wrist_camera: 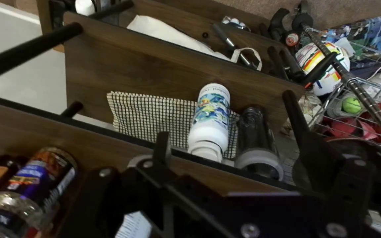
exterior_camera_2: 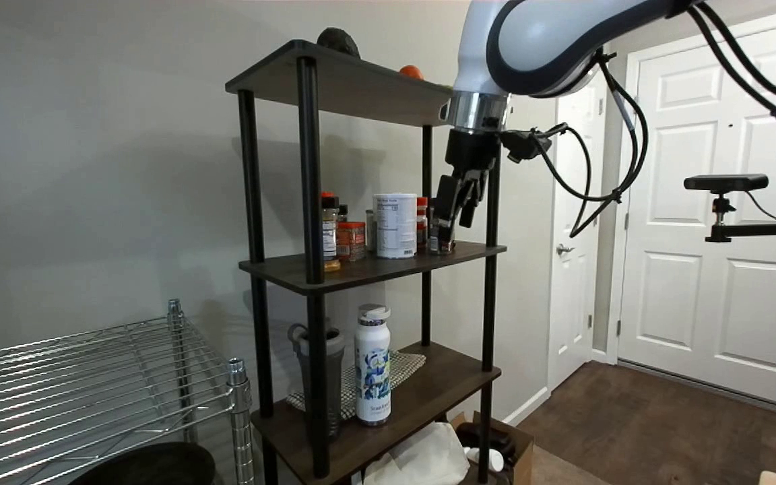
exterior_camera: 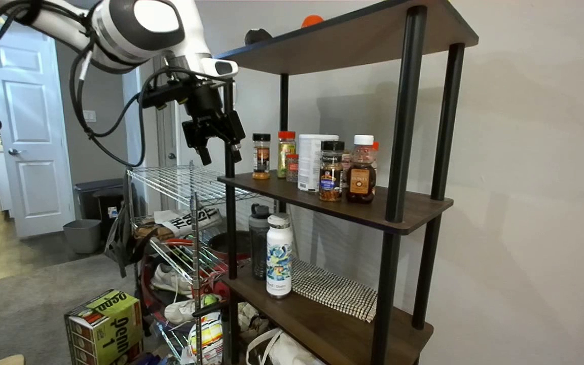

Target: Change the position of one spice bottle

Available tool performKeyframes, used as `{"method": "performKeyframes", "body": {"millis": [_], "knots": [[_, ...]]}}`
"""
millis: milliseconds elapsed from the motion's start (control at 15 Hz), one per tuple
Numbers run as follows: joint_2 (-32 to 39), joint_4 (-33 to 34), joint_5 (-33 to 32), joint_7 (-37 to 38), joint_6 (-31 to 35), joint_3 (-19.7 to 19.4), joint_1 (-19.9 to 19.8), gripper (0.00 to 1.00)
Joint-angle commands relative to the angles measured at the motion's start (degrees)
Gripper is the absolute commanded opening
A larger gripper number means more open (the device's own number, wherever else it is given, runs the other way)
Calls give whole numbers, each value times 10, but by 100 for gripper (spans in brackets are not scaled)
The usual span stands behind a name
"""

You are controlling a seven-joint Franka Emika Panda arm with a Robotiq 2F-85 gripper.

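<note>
A slim spice bottle [exterior_camera: 331, 175] with a black cap, reddish-brown contents and a blue label stands upright at the front of the middle shelf [exterior_camera: 287, 190]. It shows at lower left in the wrist view [wrist_camera: 31, 181] and is partly hidden behind the gripper in an exterior view [exterior_camera_2: 434, 244]. A second black-capped spice bottle [exterior_camera: 261, 157] stands nearer the shelf's other end, partly behind a post in an exterior view [exterior_camera_2: 330, 236]. My gripper [exterior_camera: 220, 153] is open and empty, pointing down outside the rack by a front post, above middle-shelf height. It also shows in an exterior view [exterior_camera_2: 457, 225] and the wrist view [wrist_camera: 236, 155].
Near the bottles stand a white canister [exterior_camera: 316, 163], a honey bottle [exterior_camera: 361, 172], a red-capped bottle [exterior_camera: 286, 149] and a small red-topped jar [exterior_camera_2: 351, 241]. Black posts [exterior_camera: 228, 223] and the top shelf [exterior_camera: 353, 45] bound the space. Drink bottles [exterior_camera: 279, 258] stand below.
</note>
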Motion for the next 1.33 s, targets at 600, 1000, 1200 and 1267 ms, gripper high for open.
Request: {"method": "performKeyframes", "body": {"millis": [600, 1000, 1200, 1267], "knots": [[77, 1, 37, -3, 292, -8, 28, 100], [103, 18, 114, -39, 329, -22, 48, 100], [107, 28, 156, -67, 331, -25, 64, 100], [108, 34, 166, -74, 332, -23, 70, 100]]}}
